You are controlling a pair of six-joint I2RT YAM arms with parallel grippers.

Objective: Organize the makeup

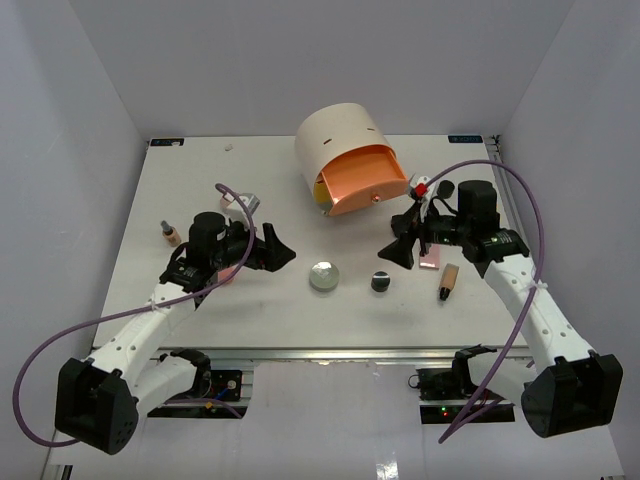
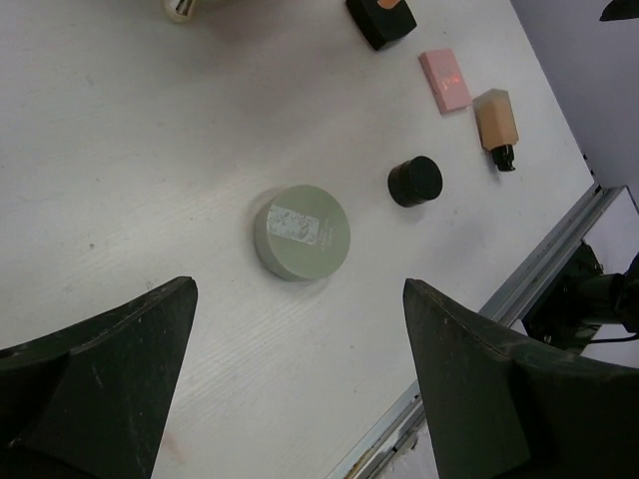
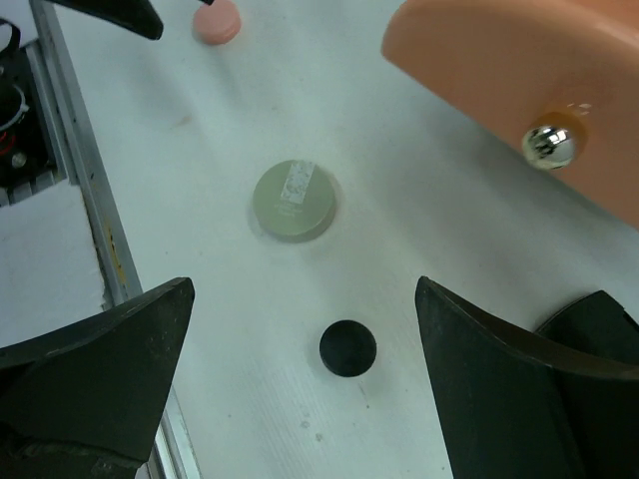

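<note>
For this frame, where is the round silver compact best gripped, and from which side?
Probably from straight above, with a pinch across its round side wall. The compact lies flat, label up, a low disc with bare table around it. The black jar stands apart, so both sides should have room.

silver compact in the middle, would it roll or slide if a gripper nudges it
The compact lies flat on its broad face, low and wide, so it would probably slide rather than roll or tip. Its smooth round side may slip out of a pinch unless gripped across the middle. It looks rigid, so it likely won't flex.
</note>
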